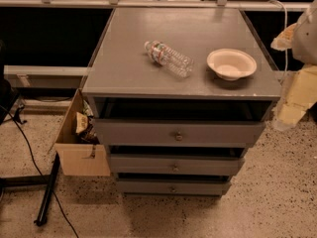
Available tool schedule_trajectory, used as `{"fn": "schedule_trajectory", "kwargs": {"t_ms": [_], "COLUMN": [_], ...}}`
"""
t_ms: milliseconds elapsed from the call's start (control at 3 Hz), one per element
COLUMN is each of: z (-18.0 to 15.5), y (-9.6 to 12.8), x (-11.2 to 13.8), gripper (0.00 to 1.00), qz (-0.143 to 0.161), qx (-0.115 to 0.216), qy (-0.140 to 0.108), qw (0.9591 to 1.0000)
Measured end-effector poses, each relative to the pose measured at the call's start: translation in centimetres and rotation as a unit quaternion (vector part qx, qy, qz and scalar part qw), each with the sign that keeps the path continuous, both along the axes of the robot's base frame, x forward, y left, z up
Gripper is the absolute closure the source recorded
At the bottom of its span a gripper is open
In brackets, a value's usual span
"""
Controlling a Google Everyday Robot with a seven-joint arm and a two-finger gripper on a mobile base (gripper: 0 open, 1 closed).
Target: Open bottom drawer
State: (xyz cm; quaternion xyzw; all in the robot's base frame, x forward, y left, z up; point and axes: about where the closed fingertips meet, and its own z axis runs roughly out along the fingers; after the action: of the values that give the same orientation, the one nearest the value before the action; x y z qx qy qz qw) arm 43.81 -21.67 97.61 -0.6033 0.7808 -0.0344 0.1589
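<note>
speckled floor around grey cabinet (124, 68). gripper (295, 101), probably the beige part, is held clear; grip state cannot be told. bottom drawer (173, 187), low to its left, is left unobstructed.

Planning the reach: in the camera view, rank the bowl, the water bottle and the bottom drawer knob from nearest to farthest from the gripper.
The gripper is at the upper right edge, partly out of frame.
1. Bowl, on the right side of the cabinet top.
2. Water bottle, lying near the middle of the top.
3. Bottom drawer knob, on the lowest front, at its centre.
</note>
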Motion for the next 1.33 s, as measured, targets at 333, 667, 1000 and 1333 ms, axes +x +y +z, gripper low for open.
{"fn": "schedule_trajectory", "kwargs": {"t_ms": [333, 667, 1000, 1333], "z": [0.0, -1.9, -6.0, -11.3], "y": [0.0, 0.0, 0.5, 1.2], "x": [0.0, -0.2, -0.8, -1.7], "gripper": [0.0, 0.0, 0.0, 0.0], "qz": [0.0, -0.002, -0.002, 0.003], "qx": [0.0, 0.011, 0.032, 0.058], "qy": [0.0, 0.001, 0.003, 0.002], "qw": [1.0, 0.9999, 0.9995, 0.9983]}}
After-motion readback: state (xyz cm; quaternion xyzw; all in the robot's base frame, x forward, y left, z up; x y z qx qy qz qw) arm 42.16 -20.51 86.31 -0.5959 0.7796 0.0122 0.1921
